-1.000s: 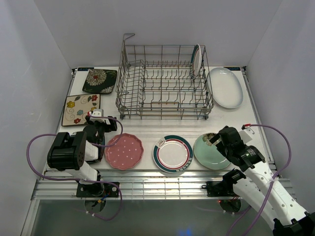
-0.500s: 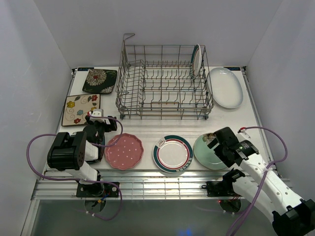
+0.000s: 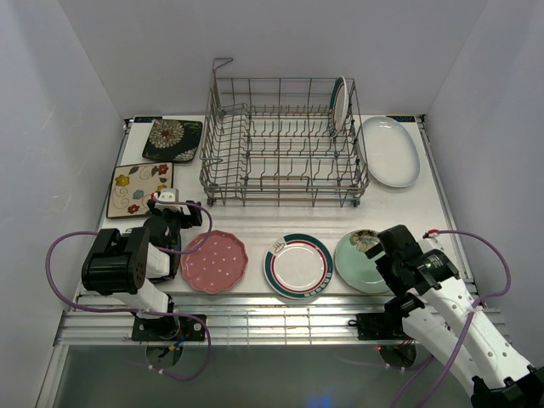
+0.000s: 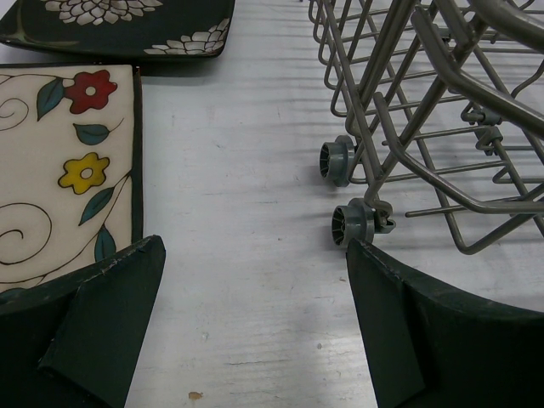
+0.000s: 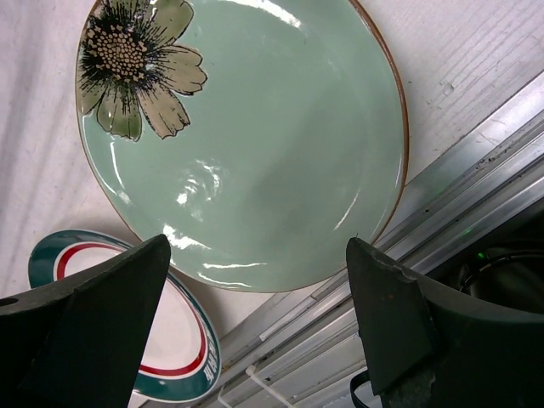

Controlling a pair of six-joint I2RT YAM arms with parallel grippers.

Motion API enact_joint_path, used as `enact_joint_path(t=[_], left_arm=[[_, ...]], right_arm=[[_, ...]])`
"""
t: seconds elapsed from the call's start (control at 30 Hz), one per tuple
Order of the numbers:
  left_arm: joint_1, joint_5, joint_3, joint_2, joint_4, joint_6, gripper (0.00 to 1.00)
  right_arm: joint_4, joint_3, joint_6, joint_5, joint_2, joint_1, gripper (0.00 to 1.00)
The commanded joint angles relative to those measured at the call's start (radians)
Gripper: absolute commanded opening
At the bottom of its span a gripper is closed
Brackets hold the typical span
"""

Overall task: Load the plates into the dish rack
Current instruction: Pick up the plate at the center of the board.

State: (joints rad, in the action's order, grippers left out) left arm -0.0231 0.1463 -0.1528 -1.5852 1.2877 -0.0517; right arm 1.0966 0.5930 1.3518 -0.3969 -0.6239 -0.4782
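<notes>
Toward the back of the table (image 3: 255, 223) stands one dish rack (image 3: 280, 194), with a single green-rimmed white plate (image 3: 339, 104) upright in its far right corner. Seven more plates lie flat outside it: one large white oval (image 3: 389, 151) just right of the rack, one black square (image 3: 172, 139) and one cream square (image 3: 140, 189) to its left, and a front row of four, a dark plate mostly hidden under the left arm, the pink dotted plate (image 3: 214, 261), green-rimmed round plate (image 3: 297, 265) and mint floral plate (image 3: 353, 265). Of the two grippers, the right gripper (image 5: 257, 251) hovers over the mint floral plate, jaws spread wide, holding nothing. The left gripper (image 4: 253, 255) sits low between the cream square and the rack's near corner, likewise wide and empty.
</notes>
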Motion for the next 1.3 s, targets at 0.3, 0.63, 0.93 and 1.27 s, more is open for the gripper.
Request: enact_joint_path(t=[0.3, 0.63, 0.93, 1.27], left_arm=[[0.002, 0.006, 0.001, 0.011, 0.028, 0.003, 0.98], [0.002, 0.004, 0.013, 0.022, 0.048, 0.004, 0.98], [0.002, -0.022, -0.001, 0.166, -0.085, -0.01, 0.98], [0.002, -0.044, -0.05, 0.441, -0.399, 0.026, 0.98]], right_arm=[[0.046, 0.005, 0.05, 0.024, -0.111, 0.001, 0.9], [-0.085, -0.019, 0.007, 0.082, -0.25, 0.003, 0.92], [-0.184, -0.088, 0.013, 0.128, -0.286, 0.001, 0.93], [-0.201, -0.118, 0.029, 0.138, -0.257, 0.001, 0.93]])
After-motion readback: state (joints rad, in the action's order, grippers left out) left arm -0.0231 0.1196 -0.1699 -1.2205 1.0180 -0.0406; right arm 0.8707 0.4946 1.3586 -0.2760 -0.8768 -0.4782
